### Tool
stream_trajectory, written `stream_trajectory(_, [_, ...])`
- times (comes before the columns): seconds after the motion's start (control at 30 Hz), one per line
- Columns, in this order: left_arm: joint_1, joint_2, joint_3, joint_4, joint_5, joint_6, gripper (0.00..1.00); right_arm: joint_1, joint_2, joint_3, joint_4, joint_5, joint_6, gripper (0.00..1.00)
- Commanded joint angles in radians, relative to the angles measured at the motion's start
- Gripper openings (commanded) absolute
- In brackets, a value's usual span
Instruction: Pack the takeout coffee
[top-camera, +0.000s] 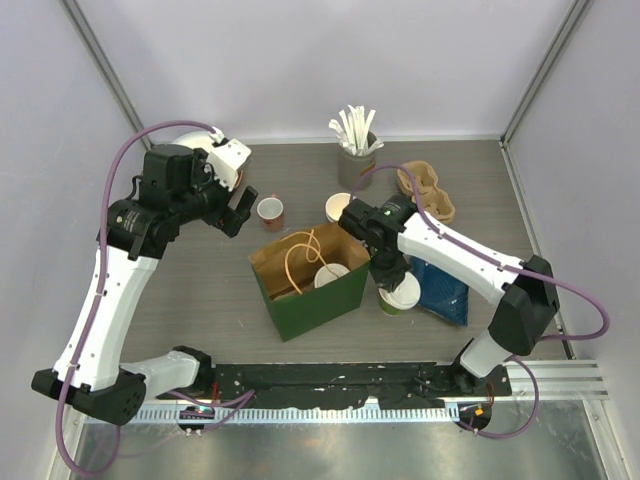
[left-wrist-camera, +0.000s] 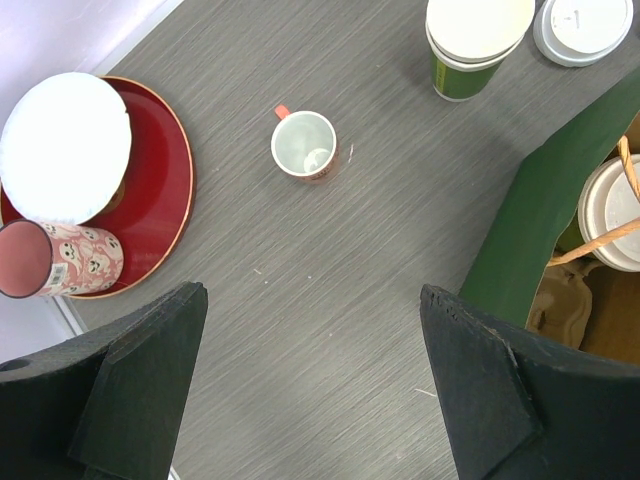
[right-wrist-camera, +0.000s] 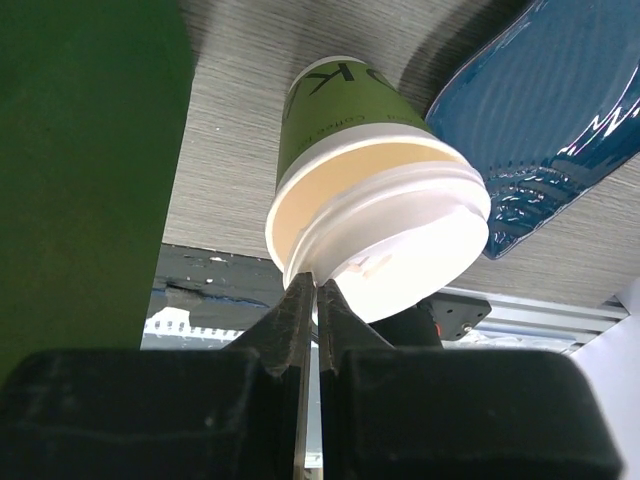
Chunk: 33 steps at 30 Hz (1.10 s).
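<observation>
Lidding looks to be the step in hand: my right gripper (right-wrist-camera: 317, 292) is pinched tight on the near rim of a white lid (right-wrist-camera: 400, 235). That lid sits crooked on a green cup (right-wrist-camera: 335, 110) standing on the table just to the right of the green bag (top-camera: 318, 300), with a crescent of cream inside showing on the side toward the bag. To do this well I would level the lid first, bringing the pinched edge down until the rim meets the cup's lip all the way round. Then I would press straight down and not sideways, since nothing braces the cup and a lateral push could tip it toward the blue pouch (right-wrist-camera: 560, 120) lying on its far side from the bag. I'd let go only once the lid looks flat. One lidded cup (top-camera: 331, 275) is already inside the bag, so I judge this one goes in beside it afterwards. My left gripper (left-wrist-camera: 312, 300) hangs spread wide and empty off the bag's left side, above the table near the small red-and-white cup (left-wrist-camera: 304, 146). An unlidded green cup (left-wrist-camera: 478, 45) waits just behind the bag.
</observation>
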<state>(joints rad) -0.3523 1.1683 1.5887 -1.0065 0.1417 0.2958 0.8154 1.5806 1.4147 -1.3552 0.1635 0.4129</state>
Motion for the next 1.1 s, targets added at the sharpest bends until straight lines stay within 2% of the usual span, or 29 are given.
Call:
stream_trajectory(0.0, [-0.002, -0.007, 0.010, 0.025, 0.007, 0.005, 0.92, 0.002, 0.032, 0.013, -0.157, 0.001, -0.032, 0.01])
stream_trajectory(0.43, [-0.004, -0.006, -0.001, 0.026, 0.013, 0.008, 0.92, 0.007, 0.048, 0.093, -0.157, -0.008, -0.046, 0.01])
stream_trajectory(0.57, [-0.004, -0.009, -0.006, 0.028, 0.013, 0.006, 0.92, 0.007, 0.051, 0.101, -0.157, -0.018, -0.054, 0.12])
stream_trajectory(0.7, [-0.002, -0.010, -0.007, 0.028, 0.013, 0.011, 0.92, 0.007, 0.055, 0.098, -0.156, -0.027, -0.065, 0.18])
stream_trajectory(1.07, [-0.004, -0.019, -0.024, 0.032, 0.016, 0.017, 0.92, 0.007, 0.064, 0.121, -0.154, -0.032, -0.079, 0.29])
